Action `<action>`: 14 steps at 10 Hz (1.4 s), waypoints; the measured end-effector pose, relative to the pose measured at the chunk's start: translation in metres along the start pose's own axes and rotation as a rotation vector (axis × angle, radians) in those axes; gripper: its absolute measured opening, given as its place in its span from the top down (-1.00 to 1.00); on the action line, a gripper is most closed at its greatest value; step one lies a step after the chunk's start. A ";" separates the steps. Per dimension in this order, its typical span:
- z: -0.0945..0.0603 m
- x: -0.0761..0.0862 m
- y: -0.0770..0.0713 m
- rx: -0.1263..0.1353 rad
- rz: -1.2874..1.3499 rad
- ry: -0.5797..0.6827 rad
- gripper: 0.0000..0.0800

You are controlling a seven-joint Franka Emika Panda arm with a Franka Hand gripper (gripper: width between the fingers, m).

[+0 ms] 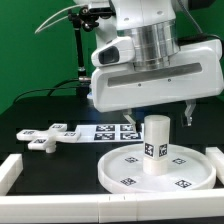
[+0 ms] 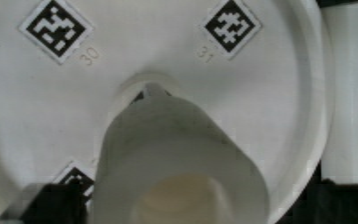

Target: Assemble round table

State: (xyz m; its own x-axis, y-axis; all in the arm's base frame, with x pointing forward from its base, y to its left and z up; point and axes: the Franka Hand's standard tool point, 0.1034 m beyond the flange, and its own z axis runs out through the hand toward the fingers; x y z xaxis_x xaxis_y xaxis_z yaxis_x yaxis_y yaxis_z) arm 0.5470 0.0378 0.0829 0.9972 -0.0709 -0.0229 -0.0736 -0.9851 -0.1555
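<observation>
Looks like the leg-fitting step of the round table. Poised with the two-finger gripper [image 1: 159,114] spread wide and clasping nothing, one finger off to each side of, and a little below the top of, the short thick white plastic cylinder leg [image 1: 156,143]. Straight below the gripper, upright at the centre of the large rimmed round white plastic disc [image 1: 115,168], touching its floor. From the wrist view, the same leg [image 2: 176,150] rising out of the middle of the disc [image 2: 158,50], with square tags around it. Cannot tell whether seated fast in the disc or merely standing there. Inside the raised rim: the leg alone, nothing loose beside it. Well off to the side of the gripper, toward the exterior view's left and outside the disc: the flat cross-shaped white plastic base [image 1: 48,137], lying on the table near the marker board [image 1: 112,130]. Probably calls next for a straight descent, closing squarely on the leg to twist or press it home, without tipping it. After that, likely a reach sideways for the base.
</observation>
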 end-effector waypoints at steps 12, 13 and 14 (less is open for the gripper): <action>-0.001 0.008 0.001 -0.125 -1.083 0.018 -0.62; 0.001 0.006 0.001 -0.134 -1.158 0.004 -0.62; 0.002 0.005 -0.001 -0.145 -1.227 -0.008 -0.62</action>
State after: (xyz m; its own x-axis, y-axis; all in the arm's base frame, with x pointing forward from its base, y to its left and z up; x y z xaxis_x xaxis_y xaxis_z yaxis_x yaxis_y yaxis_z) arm 0.5521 0.0385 0.0814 0.4050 0.9127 0.0549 0.9128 -0.4070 0.0329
